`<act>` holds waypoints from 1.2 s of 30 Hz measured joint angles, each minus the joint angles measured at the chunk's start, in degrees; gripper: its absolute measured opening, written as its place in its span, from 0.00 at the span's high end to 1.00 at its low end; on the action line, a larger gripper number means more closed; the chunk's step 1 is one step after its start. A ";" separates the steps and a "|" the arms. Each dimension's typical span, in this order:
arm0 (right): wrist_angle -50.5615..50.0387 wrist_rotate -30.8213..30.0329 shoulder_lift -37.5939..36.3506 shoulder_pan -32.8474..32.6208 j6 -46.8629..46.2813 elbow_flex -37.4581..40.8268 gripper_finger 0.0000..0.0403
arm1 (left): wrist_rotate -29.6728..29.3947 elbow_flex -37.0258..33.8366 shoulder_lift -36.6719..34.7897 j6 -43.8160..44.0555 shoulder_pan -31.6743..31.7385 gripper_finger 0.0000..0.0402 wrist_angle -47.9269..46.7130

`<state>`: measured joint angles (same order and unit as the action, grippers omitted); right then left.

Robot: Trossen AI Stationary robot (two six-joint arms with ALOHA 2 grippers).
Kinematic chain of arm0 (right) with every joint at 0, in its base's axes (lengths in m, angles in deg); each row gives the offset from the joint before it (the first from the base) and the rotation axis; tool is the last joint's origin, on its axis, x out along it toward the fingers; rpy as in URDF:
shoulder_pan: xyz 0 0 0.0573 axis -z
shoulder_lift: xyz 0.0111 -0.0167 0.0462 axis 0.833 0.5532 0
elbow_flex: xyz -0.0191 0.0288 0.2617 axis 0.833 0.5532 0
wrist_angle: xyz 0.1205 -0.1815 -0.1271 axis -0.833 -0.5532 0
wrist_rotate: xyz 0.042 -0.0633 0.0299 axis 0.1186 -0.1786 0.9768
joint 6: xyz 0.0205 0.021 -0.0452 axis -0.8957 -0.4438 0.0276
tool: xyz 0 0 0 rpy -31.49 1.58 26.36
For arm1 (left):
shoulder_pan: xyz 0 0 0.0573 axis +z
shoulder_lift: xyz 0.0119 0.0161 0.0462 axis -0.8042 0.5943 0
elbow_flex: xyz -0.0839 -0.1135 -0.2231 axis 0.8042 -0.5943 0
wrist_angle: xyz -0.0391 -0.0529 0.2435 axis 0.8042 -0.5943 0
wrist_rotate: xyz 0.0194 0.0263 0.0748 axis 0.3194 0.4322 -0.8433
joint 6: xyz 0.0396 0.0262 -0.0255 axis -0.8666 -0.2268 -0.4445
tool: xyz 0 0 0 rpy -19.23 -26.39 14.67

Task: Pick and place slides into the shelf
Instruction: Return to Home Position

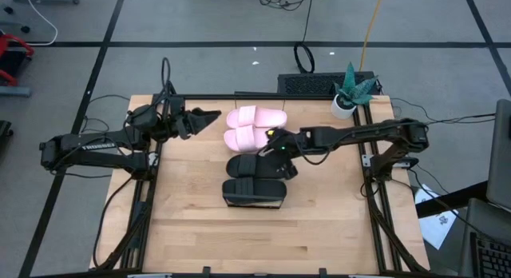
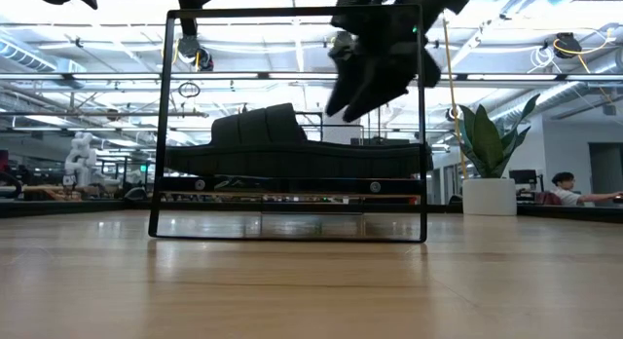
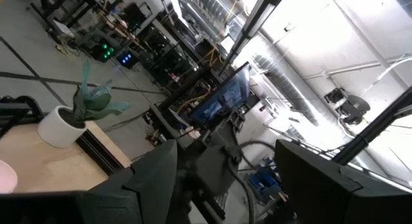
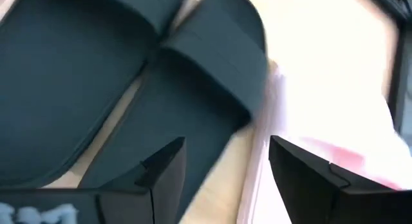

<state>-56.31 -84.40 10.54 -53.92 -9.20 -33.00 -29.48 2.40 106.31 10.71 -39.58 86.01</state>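
Viewing level across the worktop, the shelf shows as a wire end frame with a black slide resting inside it. The right claw hangs above.

From overhead, the pink pair and the black pair lie in one line mid-worktop. The shelf planks are hard to separate from the worktop here, so all four are probably racked. The left claw sits off to the left side.

Its wrist view shows parted fingers, nothing between them, and a plant beyond.

The right wrist view shows parted, empty fingers over black slides.

Placing looks finished; only parking the arms seems left.
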 joint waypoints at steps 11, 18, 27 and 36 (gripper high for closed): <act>-11.75 -2.64 -9.13 0.01 -23.08 0.00 0.68 | 2.41 0.00 0.00 0.55 -1.59 0.36 -7.32; -10.87 -2.70 -12.73 0.01 -28.13 0.00 0.98 | 0.16 0.00 0.00 2.76 -1.70 0.36 -8.72; -17.51 -22.43 -19.69 0.05 -35.03 0.00 0.99 | 5.78 0.02 -13.94 -4.72 5.80 0.40 -19.68; -22.02 -24.01 -38.56 -2.93 -47.15 2.35 1.00 | 8.36 0.04 -41.83 -7.29 11.58 0.75 -46.97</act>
<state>-78.33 -108.41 -28.02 -56.85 -56.34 -30.65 -21.11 2.44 64.47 3.42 -28.00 39.04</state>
